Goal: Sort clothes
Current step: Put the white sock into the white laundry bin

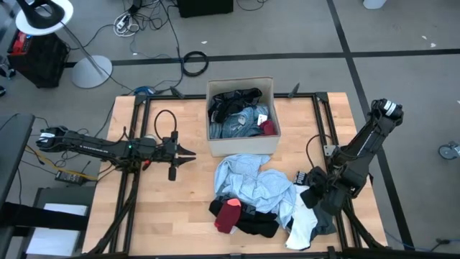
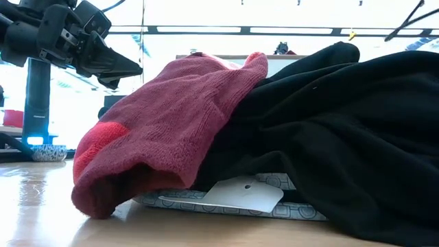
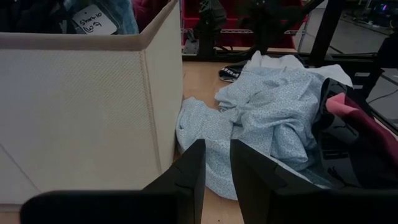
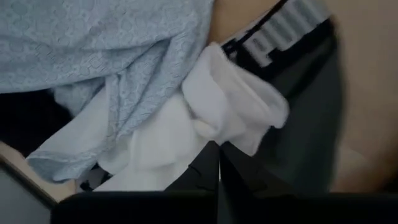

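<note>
The red piece (image 2: 171, 123) looked like nubby knit cloth; the table (image 1: 180, 208) was pale, smooth wood; the box (image 3: 81, 118) matt woven fabric.

A white tag (image 3: 94, 20) on the clothes inside the box (image 3: 81, 112) carries handwriting, roughly "Shirt 10", with a second line I cannot read.

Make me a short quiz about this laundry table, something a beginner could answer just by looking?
1. True or false: the beige box already holds clothes.
2. Which garment lies nearest the left gripper: A the light blue garment, B the red piece, C the white piece?
3. Fill in: the right gripper is over the pile's ____ edge in the high view.

Key: 1 true; 2 A; 3 right.
</note>
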{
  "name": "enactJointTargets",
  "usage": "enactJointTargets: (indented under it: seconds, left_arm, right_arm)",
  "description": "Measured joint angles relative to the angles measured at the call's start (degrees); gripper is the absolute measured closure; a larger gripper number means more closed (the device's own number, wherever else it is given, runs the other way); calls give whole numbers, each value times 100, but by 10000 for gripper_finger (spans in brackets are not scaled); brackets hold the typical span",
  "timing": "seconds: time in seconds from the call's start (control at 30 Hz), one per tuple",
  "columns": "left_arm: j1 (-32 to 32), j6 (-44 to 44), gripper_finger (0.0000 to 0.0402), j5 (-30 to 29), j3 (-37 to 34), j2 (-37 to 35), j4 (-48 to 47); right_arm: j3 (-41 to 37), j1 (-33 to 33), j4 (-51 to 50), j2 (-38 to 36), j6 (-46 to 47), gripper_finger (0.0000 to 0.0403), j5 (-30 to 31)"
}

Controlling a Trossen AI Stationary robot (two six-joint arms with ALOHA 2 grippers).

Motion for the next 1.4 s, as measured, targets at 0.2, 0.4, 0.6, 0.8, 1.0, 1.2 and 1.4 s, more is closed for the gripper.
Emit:
enactJointTargets:
  seconds: [0.2,0.4,0.6,0.8,1.0,1.2,1.4]
  left_arm:
    - [0,2,321,2,0,0,0]
    - [0,0,321,3,0,-1,2]
    - [0,0,321,4,0,0,2]
    - [0,2,321,2,0,0,4]
    - [1,1,321,0,0,-1,3]
    - [1,2,321,-2,0,0,3]
    - [0,13,321,-44,0,0,4]
  right_arm:
    - [520,-20,-1049,0,42,400,-108]
    - [1098,-20,-1787,0,-116,401,204]
    - [1959,-22,-2826,0,-291,402,1131]
    - [2887,-382,-3363,0,-1124,402,2044]
    - [3703,-1189,-3328,0,-2816,403,2897]
    - [4368,-2085,-2557,0,-4955,403,3225]
    - [4758,-3133,-941,0,-7439,403,3104]
